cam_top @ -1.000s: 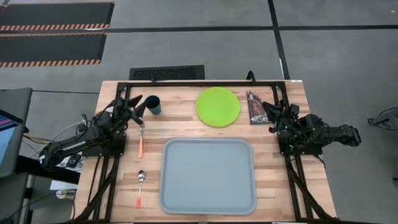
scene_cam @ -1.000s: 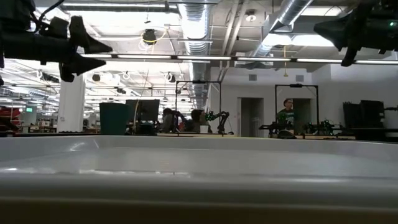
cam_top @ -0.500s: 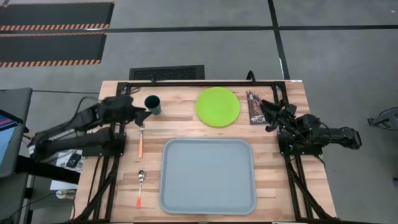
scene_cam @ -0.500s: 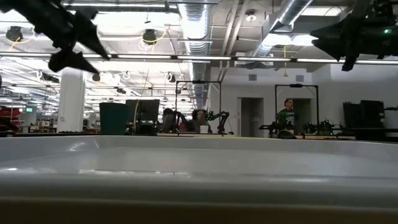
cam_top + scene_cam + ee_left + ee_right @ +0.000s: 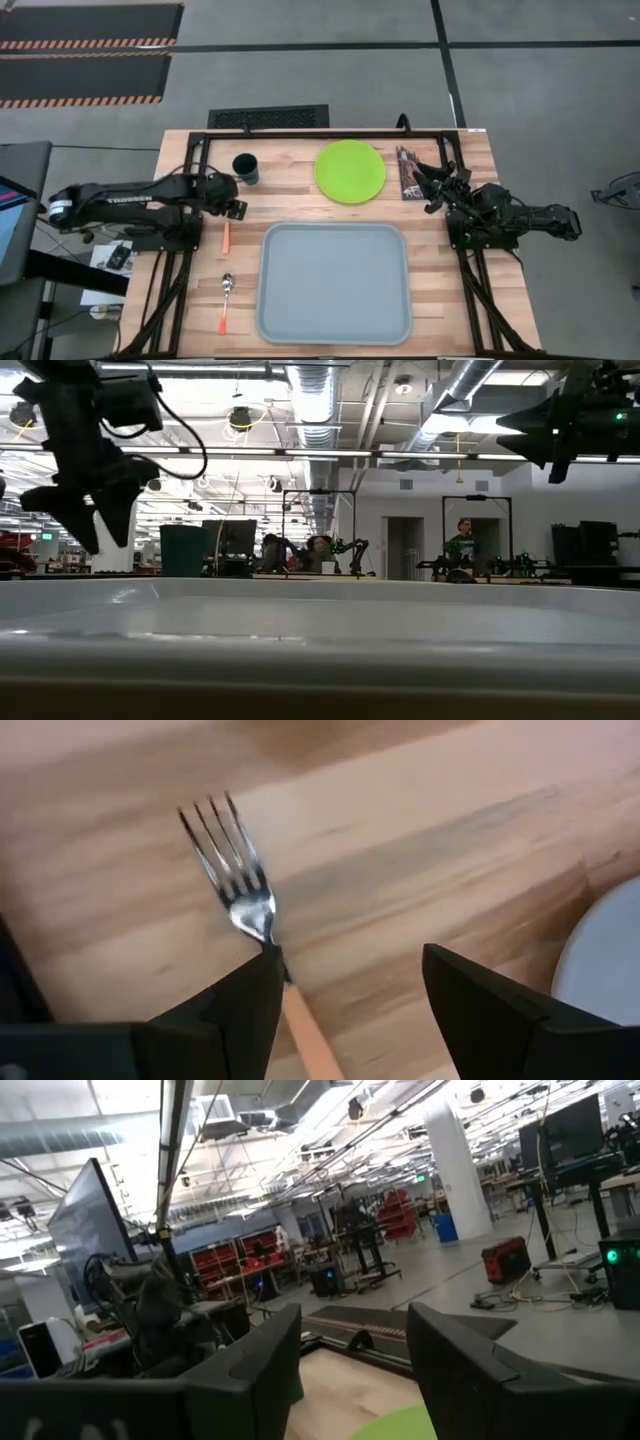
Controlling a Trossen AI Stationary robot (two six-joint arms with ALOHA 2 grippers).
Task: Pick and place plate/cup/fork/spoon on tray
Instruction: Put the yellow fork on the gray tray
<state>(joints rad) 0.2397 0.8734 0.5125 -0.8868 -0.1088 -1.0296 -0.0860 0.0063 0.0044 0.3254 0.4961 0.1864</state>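
Observation:
The fork [image 5: 232,860] lies flat on the wooden table to the left of the tray [image 5: 335,282], its orange handle [image 5: 226,236] pointing at the near edge. My left gripper [image 5: 232,207] hangs open above the fork's neck with its fingers pointing down, and the neck shows close to one finger [image 5: 235,1010]. It touches nothing. The cup [image 5: 245,168] stands behind it and the plate [image 5: 350,171] lies at the far middle. The spoon [image 5: 226,303] lies near the front left. My right gripper [image 5: 425,183] is open in the air at the far right.
A dark brown object [image 5: 407,170] lies right of the plate, beside my right gripper. The tray's corner [image 5: 612,965] shows close to the fork. A black frame [image 5: 330,132] runs along the table's far edge. People and workbenches show in the room beyond.
My left gripper has swung from pointing level at the cup to pointing down. It has come toward the near edge and now stands over the fork. My right gripper has opened in place.

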